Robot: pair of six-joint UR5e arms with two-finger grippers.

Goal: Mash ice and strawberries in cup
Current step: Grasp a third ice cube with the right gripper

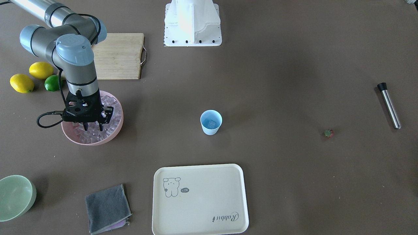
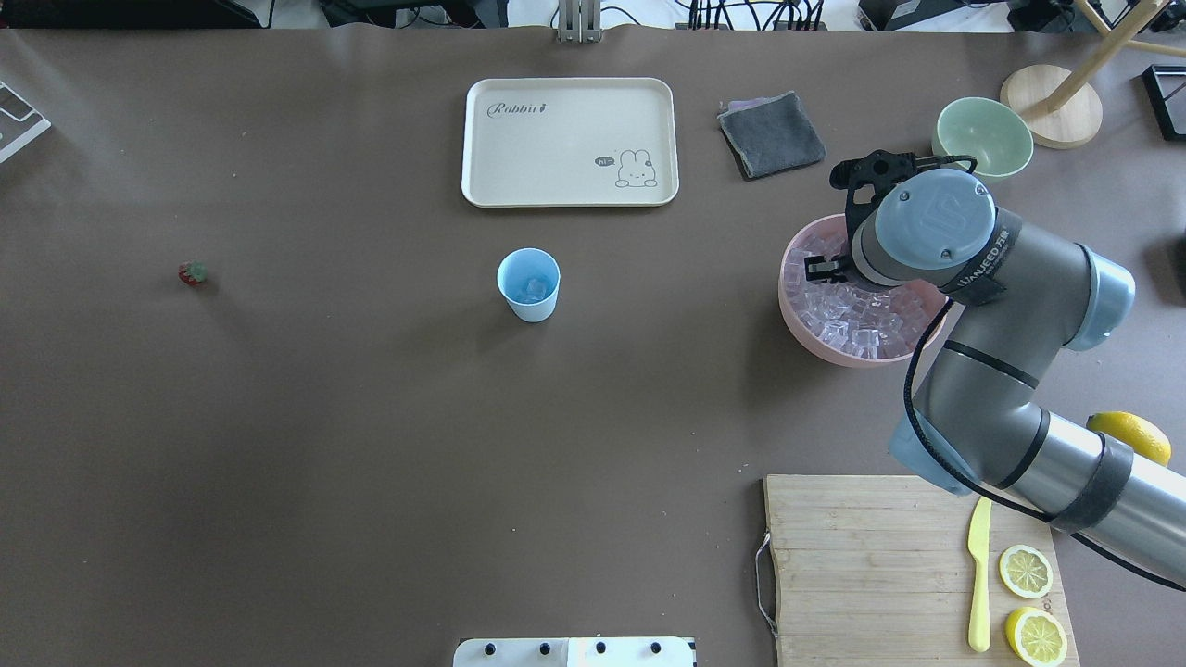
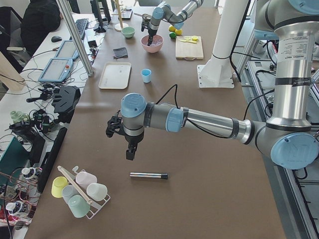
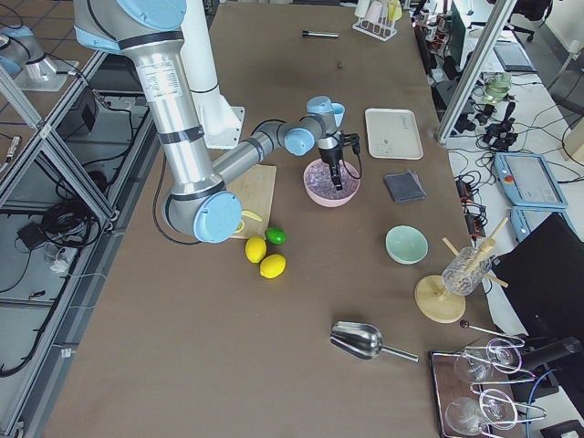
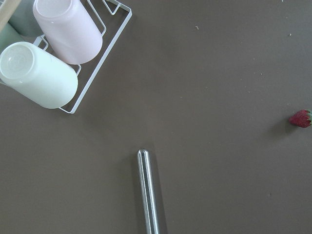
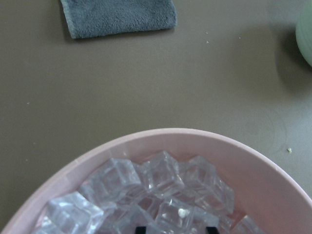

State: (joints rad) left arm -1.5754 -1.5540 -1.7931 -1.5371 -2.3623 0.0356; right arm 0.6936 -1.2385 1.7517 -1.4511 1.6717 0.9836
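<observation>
- Now the right gripper (image 1: 92, 125) points straight down into the pink bowl (image 1: 98, 141). Its two fingers are apart, and their tips are among the ice (image 6: 161, 180). The wrist view shows both dark tips with cubes between them, and as far as I can judge they are not pressed together.
- So the ice for the coming grasp lies directly under and between the fingers. I think no sideways travel is needed, only closing and lifting.
- The cup (image 2: 528, 284) stands upright in the middle of the table, well apart from the pink bowl, on the robot's left of it. One cube already lies inside.
- The strawberry (image 2: 193, 273) lies alone on the table, far to the robot's left and well apart from the cup, so the left arm is clearly nearer to it.
- The left gripper (image 3: 128, 149) hangs above the table near a metal rod (image 5: 147, 190). Whether it is open or closed I cannot tell.
</observation>
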